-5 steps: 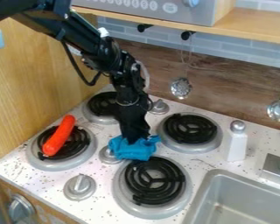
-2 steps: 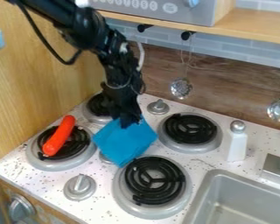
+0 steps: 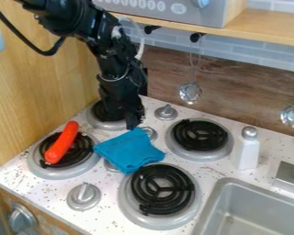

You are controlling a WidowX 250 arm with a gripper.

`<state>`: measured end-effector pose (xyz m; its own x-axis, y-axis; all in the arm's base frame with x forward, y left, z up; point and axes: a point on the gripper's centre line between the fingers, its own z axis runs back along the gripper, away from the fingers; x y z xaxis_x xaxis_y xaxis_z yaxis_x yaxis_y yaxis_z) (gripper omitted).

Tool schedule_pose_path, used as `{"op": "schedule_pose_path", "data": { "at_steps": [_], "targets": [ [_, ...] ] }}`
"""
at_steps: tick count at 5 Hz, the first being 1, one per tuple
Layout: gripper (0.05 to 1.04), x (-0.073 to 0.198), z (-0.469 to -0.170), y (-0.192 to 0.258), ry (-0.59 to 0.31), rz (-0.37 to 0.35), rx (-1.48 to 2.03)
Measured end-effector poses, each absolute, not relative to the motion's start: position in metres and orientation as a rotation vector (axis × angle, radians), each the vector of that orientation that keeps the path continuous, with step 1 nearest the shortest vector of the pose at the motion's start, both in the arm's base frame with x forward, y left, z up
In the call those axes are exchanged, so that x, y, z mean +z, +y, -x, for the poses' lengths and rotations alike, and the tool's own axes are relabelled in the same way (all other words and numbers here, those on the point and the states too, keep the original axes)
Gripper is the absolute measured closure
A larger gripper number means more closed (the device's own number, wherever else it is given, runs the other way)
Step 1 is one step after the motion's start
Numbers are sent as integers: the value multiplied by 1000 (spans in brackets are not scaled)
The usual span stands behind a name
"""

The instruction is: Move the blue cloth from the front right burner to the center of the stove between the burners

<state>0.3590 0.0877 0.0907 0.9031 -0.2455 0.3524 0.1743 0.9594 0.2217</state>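
Observation:
The black gripper (image 3: 133,123) hangs down over the middle of the stove top, in front of the back left burner. Its tip meets the upper edge of a blue cloth (image 3: 130,150); whether it grips the cloth cannot be made out. The cloth is spread out between the burners, its right lower corner close to the front right burner (image 3: 162,189). On the front left burner (image 3: 41,170), left of the cloth, lies an orange-red sausage-shaped toy (image 3: 62,142).
A white shaker (image 3: 249,153) with a metallic top stands right of the back right burner (image 3: 200,136). The sink (image 3: 220,195) is at the lower right. Two metal utensils hang at the back wall, below a wooden shelf (image 3: 260,23). Several knobs sit between the burners.
The gripper has moved up and back left. The cloth, bunched under it at first, has opened out flat toward the left, uncovering a knob on its right.

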Motion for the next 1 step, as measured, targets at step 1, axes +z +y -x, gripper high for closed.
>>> {"op": "schedule_pose_path", "data": {
  "at_steps": [1],
  "targets": [
    [75,89,-352,81,-345,-140,-253]
  ]
}}
